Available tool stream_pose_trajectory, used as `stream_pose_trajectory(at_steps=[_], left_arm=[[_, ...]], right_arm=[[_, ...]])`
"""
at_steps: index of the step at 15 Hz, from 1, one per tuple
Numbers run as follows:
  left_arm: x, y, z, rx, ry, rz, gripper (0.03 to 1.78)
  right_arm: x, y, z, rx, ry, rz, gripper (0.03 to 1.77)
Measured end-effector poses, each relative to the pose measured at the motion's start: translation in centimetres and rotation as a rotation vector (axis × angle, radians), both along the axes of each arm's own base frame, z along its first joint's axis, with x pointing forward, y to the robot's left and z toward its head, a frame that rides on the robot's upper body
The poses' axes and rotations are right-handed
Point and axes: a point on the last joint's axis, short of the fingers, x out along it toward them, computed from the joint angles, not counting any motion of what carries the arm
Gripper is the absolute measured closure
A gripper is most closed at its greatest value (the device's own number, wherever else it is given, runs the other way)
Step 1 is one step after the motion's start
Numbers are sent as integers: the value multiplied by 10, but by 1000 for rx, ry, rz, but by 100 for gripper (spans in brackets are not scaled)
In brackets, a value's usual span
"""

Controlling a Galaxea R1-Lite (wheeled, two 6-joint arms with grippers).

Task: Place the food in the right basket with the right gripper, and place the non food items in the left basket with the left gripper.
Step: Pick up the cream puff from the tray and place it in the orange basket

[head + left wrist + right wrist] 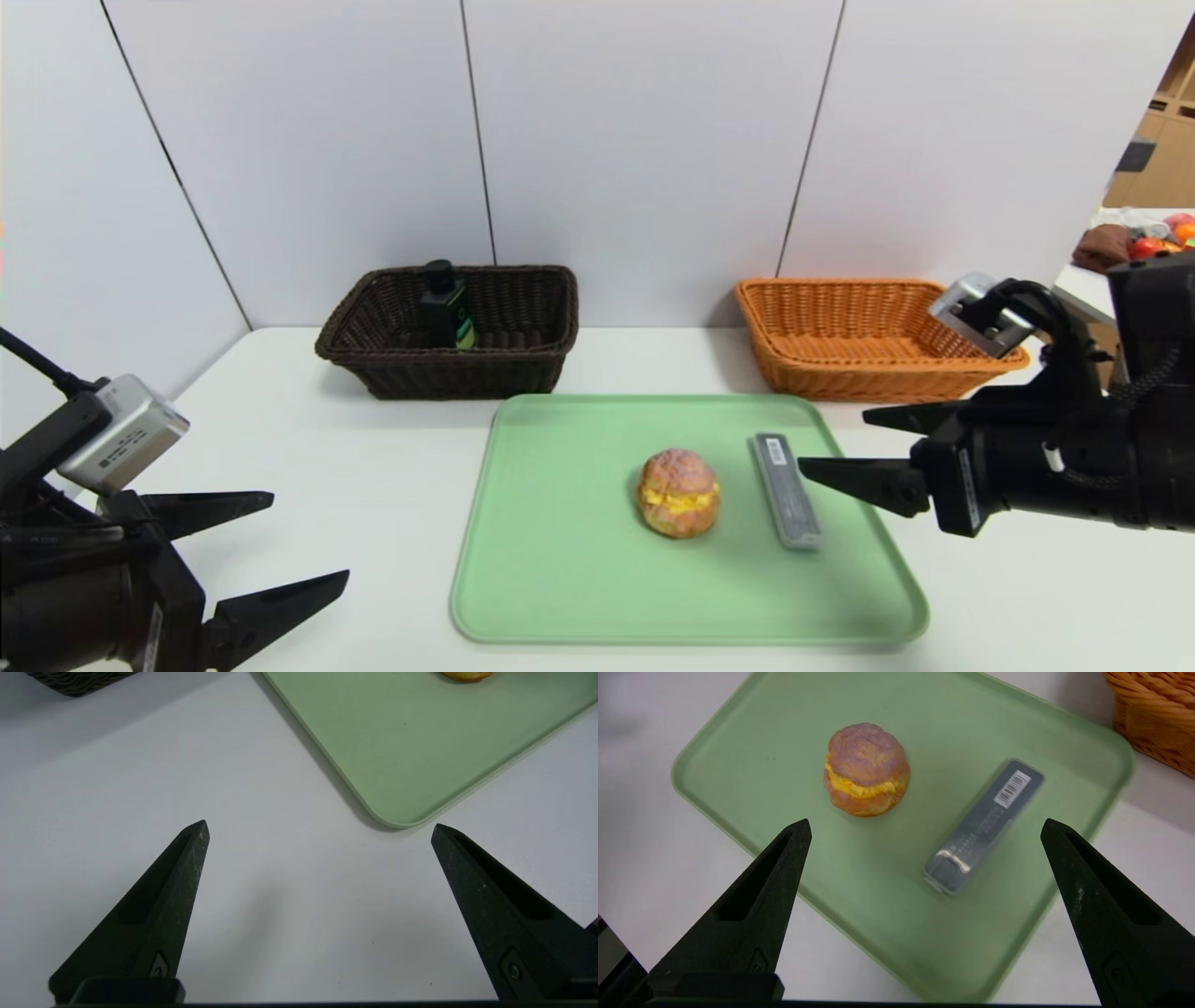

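Right gripper (836, 443) spread wide, level, over tray (560, 560) edge beside grey case (787, 490); left gripper (308, 541) wide, low over table (355, 485)

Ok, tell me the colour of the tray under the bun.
Pale green tray, clearest in the right wrist view.

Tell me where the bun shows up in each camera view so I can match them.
Head view: bun mid-tray, left of the grey case.
Left wrist view: only its lower edge, cut by the frame.
Right wrist view: bun beside the case.
Shared landmark: the green tray.
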Motion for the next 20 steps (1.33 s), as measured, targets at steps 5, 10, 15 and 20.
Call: stream_pose_trajectory(at_steps=[5,10,15,20], left_arm=[[-3,-1,-3,-3,7,-20,12],[-3,-2,-1,0,0,-27,12],[-3,-2,-1,0,-3,-28,12],[-2,-2,0,0,-2,-27,12]], right_arm=[[31,35,6,-6,17,75,10],[56,73,3,-43,65,138,10],[79,109,-8,-189,142,101,10],[87,134,-27,-328,206,70,10]])
